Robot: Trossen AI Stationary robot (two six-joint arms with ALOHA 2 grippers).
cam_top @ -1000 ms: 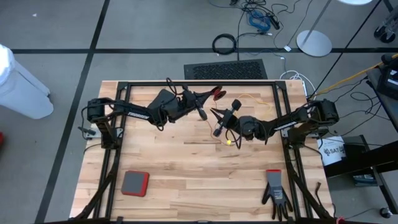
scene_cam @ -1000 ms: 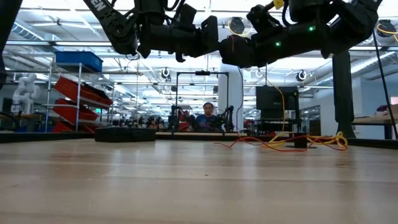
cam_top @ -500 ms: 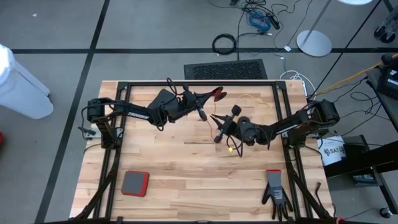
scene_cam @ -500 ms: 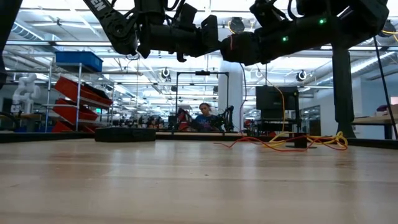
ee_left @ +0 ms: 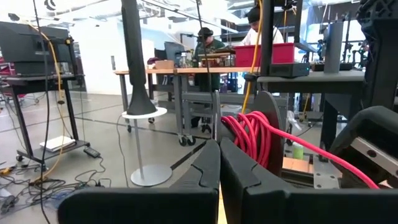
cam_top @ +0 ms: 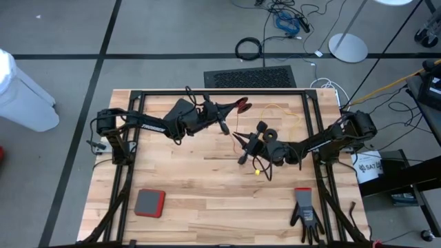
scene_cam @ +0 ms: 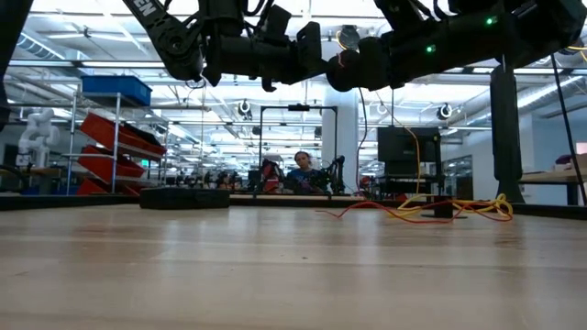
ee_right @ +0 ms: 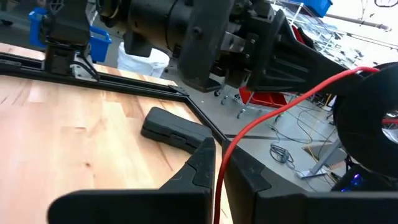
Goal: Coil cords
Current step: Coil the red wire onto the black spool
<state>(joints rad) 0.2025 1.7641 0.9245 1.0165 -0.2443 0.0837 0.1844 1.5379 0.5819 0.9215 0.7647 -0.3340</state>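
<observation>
A thin red cord [ee_right: 292,96] is wound on a small black reel [ee_left: 273,118], which hangs in the air beside the shut fingertips of my left gripper [ee_left: 219,155], over the table's far middle [cam_top: 231,109]. From the coil [cam_top: 242,105] the cord runs toward the near side to my right gripper [ee_right: 219,155], which is shut on it above the table's middle [cam_top: 242,148]. A small yellow piece [cam_top: 256,172] hangs just below the right gripper. My left gripper comes level from the table's left. Its own fingers hide where they meet the reel. Only a thin edge [ee_left: 216,121] rises from between the fingertips, with the red coil [ee_left: 249,134] right beside it, clear of the table. My right gripper pinches one strand of the red cord [ee_right: 221,171] between its two fingers, coming level from the table's right. The strand runs out past the fingertips, rising toward the reel [ee_right: 367,124], clear of the table.
Loose yellow and red cords [scene_cam: 431,209] lie at the table's far right [cam_top: 282,110]. A red and grey block [cam_top: 149,202] sits near left, a black glove [cam_top: 304,210] near right. A flat black piece [ee_right: 174,130] lies by the far rail [cam_top: 220,91].
My right gripper has swung toward the table's near edge, still shut on the red cord, and the yellow piece below it has gone along. The reel at my left gripper has stayed where it was.
</observation>
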